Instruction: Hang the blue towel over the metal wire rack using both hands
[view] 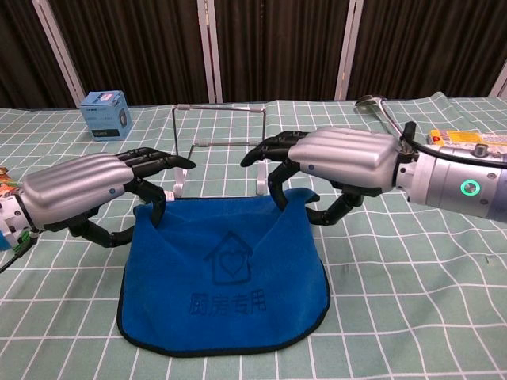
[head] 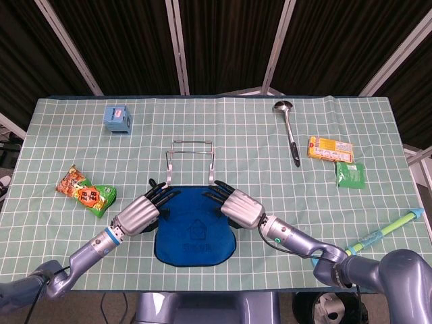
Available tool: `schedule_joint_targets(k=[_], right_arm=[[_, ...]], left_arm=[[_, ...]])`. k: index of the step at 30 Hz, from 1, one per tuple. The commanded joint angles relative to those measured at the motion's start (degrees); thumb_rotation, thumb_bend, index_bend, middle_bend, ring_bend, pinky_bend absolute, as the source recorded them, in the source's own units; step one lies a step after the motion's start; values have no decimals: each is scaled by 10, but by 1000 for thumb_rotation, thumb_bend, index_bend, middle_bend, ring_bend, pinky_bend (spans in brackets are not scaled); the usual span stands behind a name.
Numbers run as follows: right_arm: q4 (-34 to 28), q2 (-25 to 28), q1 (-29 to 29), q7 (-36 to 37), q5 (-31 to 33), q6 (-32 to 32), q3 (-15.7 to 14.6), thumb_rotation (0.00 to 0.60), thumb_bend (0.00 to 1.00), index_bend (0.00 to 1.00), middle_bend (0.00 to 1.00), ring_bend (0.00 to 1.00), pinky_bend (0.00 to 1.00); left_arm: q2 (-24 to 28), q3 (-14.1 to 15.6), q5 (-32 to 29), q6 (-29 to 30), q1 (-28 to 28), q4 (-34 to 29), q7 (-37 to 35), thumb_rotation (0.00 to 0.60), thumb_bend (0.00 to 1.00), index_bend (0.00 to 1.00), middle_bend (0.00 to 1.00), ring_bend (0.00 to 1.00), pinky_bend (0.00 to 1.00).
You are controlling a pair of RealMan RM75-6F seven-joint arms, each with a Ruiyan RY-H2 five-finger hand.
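Both hands (view: 79,190) (view: 341,162) hold blue towel (view: 226,277) before wire rack (view: 218,142), ladle (head: 289,131) beyond.

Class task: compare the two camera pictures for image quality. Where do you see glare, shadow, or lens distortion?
Head view: even light, sharp throughout, dark curtains behind. Chest view: glossy highlights on the right hand and left hand, soft shadow under the blue towel, and near objects loom large; the wire rack stays in focus.

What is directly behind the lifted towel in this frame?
The wire rack stands just behind the towel, which both the left hand and right hand hold up by its top corners. The towel's top edge sits just below the rack's feet in the chest view.
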Motion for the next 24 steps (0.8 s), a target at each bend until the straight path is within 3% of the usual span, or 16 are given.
schedule_joint_targets(k=[1, 9, 24], right_arm=[[-12, 9, -2, -5, 2, 6, 6, 600, 555, 647, 85, 0, 0], [-70, 51, -3, -21, 16, 30, 40, 600, 554, 648, 87, 0, 0], [-123, 104, 10, -44, 95, 22, 132, 600, 554, 650, 89, 0, 0]], left_arm=[[10, -5, -1, 9, 1, -13, -2, 600, 548, 814, 0, 0, 0], [58, -40, -19, 40, 2, -89, 5, 600, 549, 823, 0, 0, 0], [134, -130, -104, -10, -29, -200, 72, 600, 547, 829, 0, 0, 0]])
